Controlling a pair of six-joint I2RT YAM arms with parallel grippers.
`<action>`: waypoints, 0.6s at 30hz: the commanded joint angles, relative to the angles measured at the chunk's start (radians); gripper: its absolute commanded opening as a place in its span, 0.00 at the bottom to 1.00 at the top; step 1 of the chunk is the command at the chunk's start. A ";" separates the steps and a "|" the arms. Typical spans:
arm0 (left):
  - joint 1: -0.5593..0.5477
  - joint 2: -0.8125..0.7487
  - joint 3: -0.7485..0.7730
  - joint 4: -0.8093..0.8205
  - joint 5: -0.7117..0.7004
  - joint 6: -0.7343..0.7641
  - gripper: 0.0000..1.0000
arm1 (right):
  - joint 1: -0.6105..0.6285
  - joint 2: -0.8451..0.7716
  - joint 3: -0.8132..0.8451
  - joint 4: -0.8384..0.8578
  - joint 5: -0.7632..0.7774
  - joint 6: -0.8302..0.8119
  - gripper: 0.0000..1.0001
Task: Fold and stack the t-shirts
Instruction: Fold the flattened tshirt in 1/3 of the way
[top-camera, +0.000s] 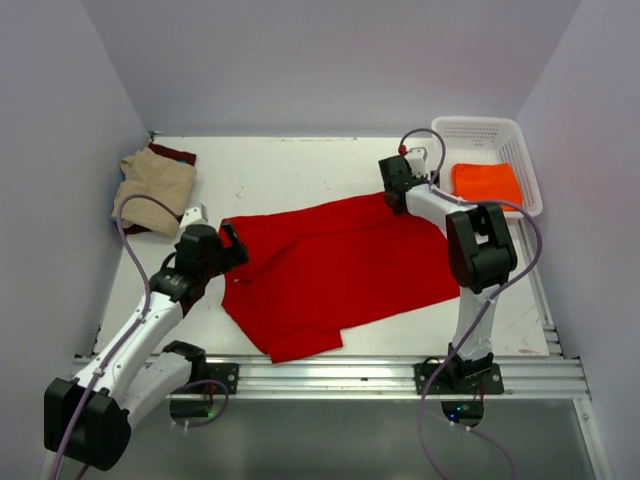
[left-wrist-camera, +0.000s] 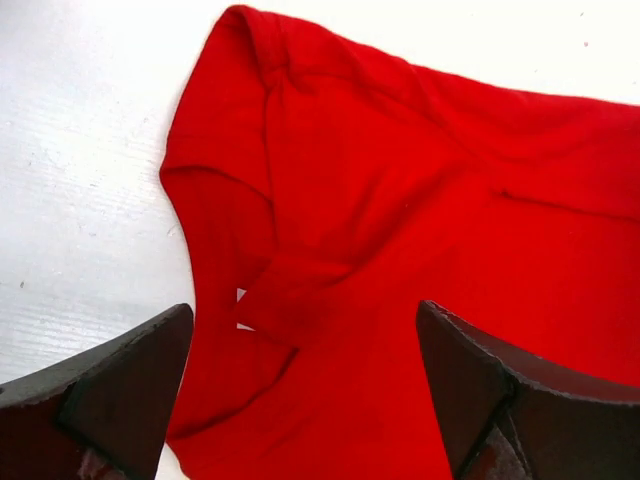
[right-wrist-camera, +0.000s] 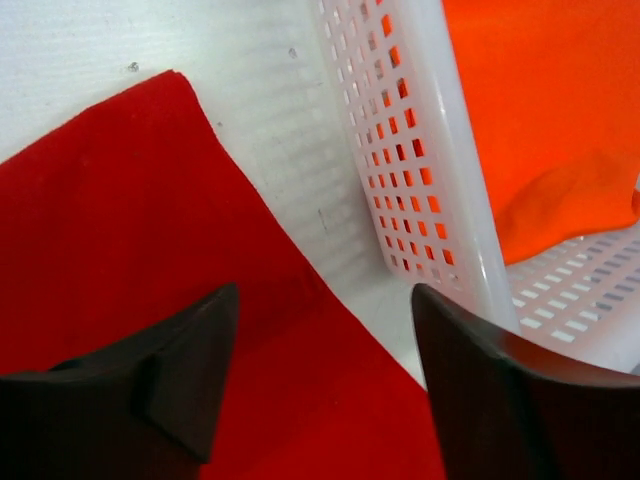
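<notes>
White table (top-camera: 290, 170) carries the red t-shirt (top-camera: 335, 270) spread across its middle, soft, light cloth likely to droop and slide, best pinched at its sleeve and hem corners, where the left gripper (top-camera: 235, 243) and right gripper (top-camera: 393, 190) hover with jaws wide, holding nothing.

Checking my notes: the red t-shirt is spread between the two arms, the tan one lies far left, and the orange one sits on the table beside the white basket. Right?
Not quite. The orange t-shirt lies inside the white basket, not beside it; the top view shows it. The red t-shirt and the tan t-shirt are as you say.
</notes>
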 joint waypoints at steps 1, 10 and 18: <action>-0.004 -0.062 -0.008 0.016 -0.006 -0.034 0.97 | 0.001 -0.117 -0.001 -0.008 -0.017 0.026 0.80; -0.003 -0.002 -0.089 0.332 0.053 0.040 0.43 | -0.001 -0.035 0.121 -0.047 -0.223 0.015 0.00; -0.003 0.243 -0.143 0.668 0.067 0.049 0.00 | 0.001 0.056 0.131 -0.040 -0.419 0.039 0.00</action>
